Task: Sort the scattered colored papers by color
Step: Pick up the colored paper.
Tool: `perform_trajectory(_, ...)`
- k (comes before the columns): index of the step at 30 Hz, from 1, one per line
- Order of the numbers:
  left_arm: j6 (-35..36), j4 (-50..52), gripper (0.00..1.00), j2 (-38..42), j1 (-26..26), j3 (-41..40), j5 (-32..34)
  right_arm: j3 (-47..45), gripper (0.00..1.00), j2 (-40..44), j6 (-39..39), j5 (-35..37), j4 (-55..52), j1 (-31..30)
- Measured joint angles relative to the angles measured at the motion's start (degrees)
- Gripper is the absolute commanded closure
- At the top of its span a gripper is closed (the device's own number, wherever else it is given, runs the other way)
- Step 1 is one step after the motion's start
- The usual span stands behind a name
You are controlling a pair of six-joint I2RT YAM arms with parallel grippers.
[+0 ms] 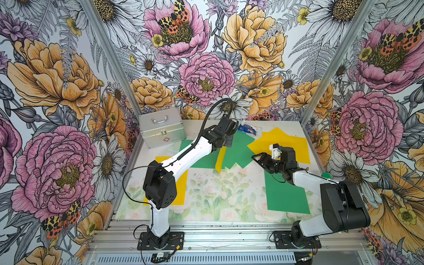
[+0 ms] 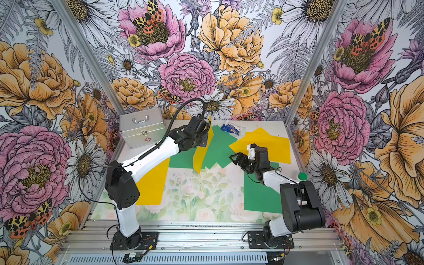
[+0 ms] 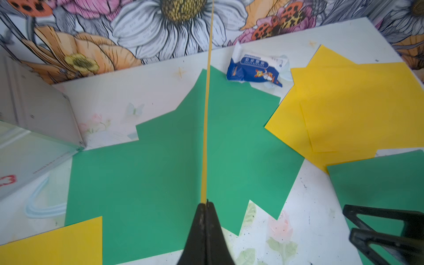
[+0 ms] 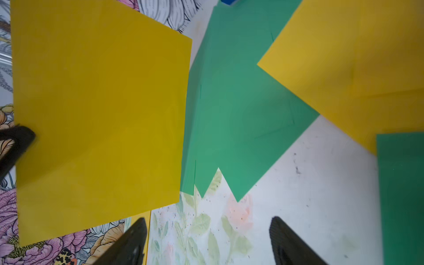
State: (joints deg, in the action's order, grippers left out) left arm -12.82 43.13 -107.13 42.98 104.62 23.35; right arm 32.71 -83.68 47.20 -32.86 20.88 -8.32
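My left gripper (image 3: 206, 203) pinches a yellow sheet (image 2: 200, 152) on edge above the green sheets (image 1: 238, 151) toward 12 o'clock; right gripper (image 4: 208, 219) gapes empty; yellow pile (image 1: 286, 142) at 2 o'clock.

- Yellow papers (image 1: 282, 141), upper right of the tabletop: thin paper, smooth and matt; faint creases are noted.
- Green papers (image 1: 284, 195): the same thin paper, smooth and matt.
- Held yellow paper (image 4: 98, 114): matt paper, seen edge-on as a thin line in the left wrist view.
- Case (image 1: 161, 128), upper left of the tabletop: smooth silver metal with a satin sheen; the handle and clasp are polished.
- Packet (image 3: 254, 68): glossy plastic film, crinkled.
- Tabletop (image 1: 220, 192): smooth covering with a printed floral pattern, marked with dark specks.
- Walls (image 1: 57, 68): floral print, matt.
- Left arm (image 1: 190, 151): glossy white plastic shell; the joint housings are matt black.
- Cable sleeve (image 1: 222, 99): black corrugated plastic.
- Frame rails (image 1: 229, 236): bare grooved aluminium.
- Right gripper (image 4: 208, 219): fingers (image 4: 286, 241) of matt black plastic, finely ribbed.
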Motion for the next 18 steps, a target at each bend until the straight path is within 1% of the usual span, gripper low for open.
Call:
perform_trajectory(3,3.06,0.04,1.00,1.92,2.82,2.54,4.00,-1.84,0.12,-1.11,0.76,1.38,12.57,-3.30)
perform_trajectory(4,4.00,0.09,1.00,2.71,3.74,3.21,4.85,-2.01,0.10,-2.23,1.36,1.62,17.77,-4.24)
perform_trajectory(6,5.84,0.17,1.00,4.20,5.16,4.26,5.88,-2.38,0.04,-5.27,3.76,2.08,28.96,-5.66)
perform_trajectory(7,6.86,0.17,1.00,5.01,5.75,4.79,6.32,-2.47,0.03,-7.52,5.57,2.62,35.41,-6.38)
perform_trajectory(9,8.85,0.17,1.00,6.51,6.78,5.62,7.17,-2.45,0.02,-10.84,7.69,3.34,42.93,-7.69)
perform_trajectory(12,11.98,0.15,1.00,8.83,8.39,6.14,8.70,-2.23,0.01,-12.33,7.54,4.83,48.59,-10.34)
perform_trajectory(15,15.19,0.24,1.00,11.23,10.49,6.14,10.29,0.11,0.00,-12.31,6.49,5.27,52.59,-12.92)
perform_trajectory(18,17.49,0.22,1.00,14.19,12.46,5.35,10.51,2.75,0.01,-11.58,5.31,5.14,54.93,-13.64)
